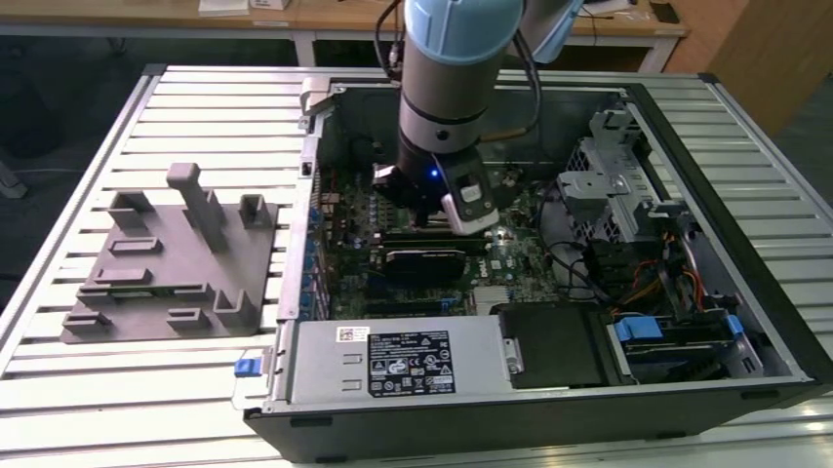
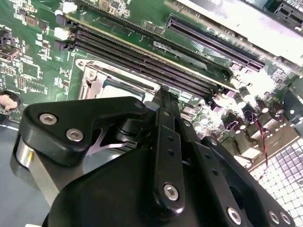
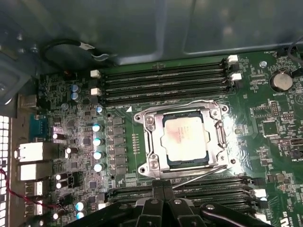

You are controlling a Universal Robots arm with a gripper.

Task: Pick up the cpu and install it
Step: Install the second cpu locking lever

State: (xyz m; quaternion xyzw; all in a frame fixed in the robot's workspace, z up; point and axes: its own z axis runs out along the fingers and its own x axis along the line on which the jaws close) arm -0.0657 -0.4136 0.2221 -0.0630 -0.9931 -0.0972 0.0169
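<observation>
1. We see the arm [image 1: 443, 88] reaching down into the open PC case [image 1: 677, 322], which lies on the slatted desk [image 1: 156, 390]; the gripper [image 1: 458, 210] sits low over the motherboard [image 1: 521, 258].
2. The cpu [image 3: 183, 138] is seated in the socket frame [image 3: 150, 142] in the first wrist view, silvery top up, w/ RAM slots [image 3: 163, 82] at its 12 o'clock.
3. Fingers [image 3: 163, 208]: in the first wrist view we see their black links close together at the cpu's 6 o'clock, tips narrow, holding nothing, apart from the chip.
4. In the exterior view the grey fixture [image 1: 170, 258] lies on the desk at the case's 9 o'clock.
</observation>
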